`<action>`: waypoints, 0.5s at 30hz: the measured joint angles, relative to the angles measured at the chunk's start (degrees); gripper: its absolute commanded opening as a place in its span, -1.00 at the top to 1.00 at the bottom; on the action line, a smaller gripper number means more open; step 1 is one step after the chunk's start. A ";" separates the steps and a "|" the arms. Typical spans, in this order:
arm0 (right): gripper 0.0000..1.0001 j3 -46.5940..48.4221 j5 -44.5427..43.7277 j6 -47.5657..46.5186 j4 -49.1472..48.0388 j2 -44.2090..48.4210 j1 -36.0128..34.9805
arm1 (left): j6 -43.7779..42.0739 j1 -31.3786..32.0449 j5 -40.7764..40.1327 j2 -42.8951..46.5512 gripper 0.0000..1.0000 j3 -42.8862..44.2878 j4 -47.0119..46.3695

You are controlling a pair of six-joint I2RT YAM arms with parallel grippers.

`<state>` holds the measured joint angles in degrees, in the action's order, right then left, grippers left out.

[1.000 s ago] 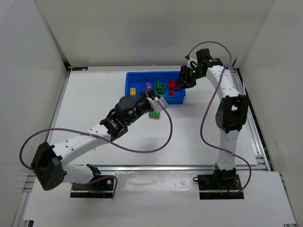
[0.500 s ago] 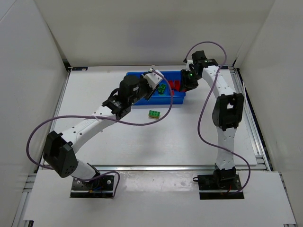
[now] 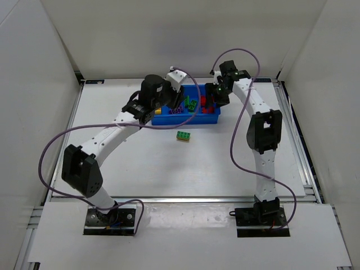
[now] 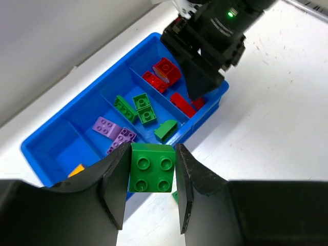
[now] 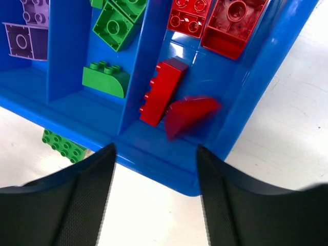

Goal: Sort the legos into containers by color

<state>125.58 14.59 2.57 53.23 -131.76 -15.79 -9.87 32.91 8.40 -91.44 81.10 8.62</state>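
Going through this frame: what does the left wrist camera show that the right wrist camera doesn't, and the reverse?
Only the left wrist view: a square green brick clamped in the left gripper, a yellow brick in the end compartment, and the right gripper from outside, above the red bricks.
Only the right wrist view: the right fingers apart with nothing between them, a blurred red piece below, and a long green brick, studs showing, on the table beside the tray.
Both: the tray with purple bricks, green bricks and red bricks in separate compartments.
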 measured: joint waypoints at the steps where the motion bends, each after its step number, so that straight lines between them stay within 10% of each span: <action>1: -0.48 0.00 -0.15 0.02 -0.04 0.00 -0.09 | 1.07 -0.72 0.96 -1.29 0.80 1.33 0.52; 15: -0.50 -15.50 1.90 -0.33 -5.11 18.99 1.66 | 11.45 -6.80 14.75 -25.11 0.76 25.38 8.11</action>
<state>110.08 16.49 2.24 48.12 -112.77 -14.13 1.58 26.11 23.16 -116.55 106.48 16.73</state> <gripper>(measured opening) 0.752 0.472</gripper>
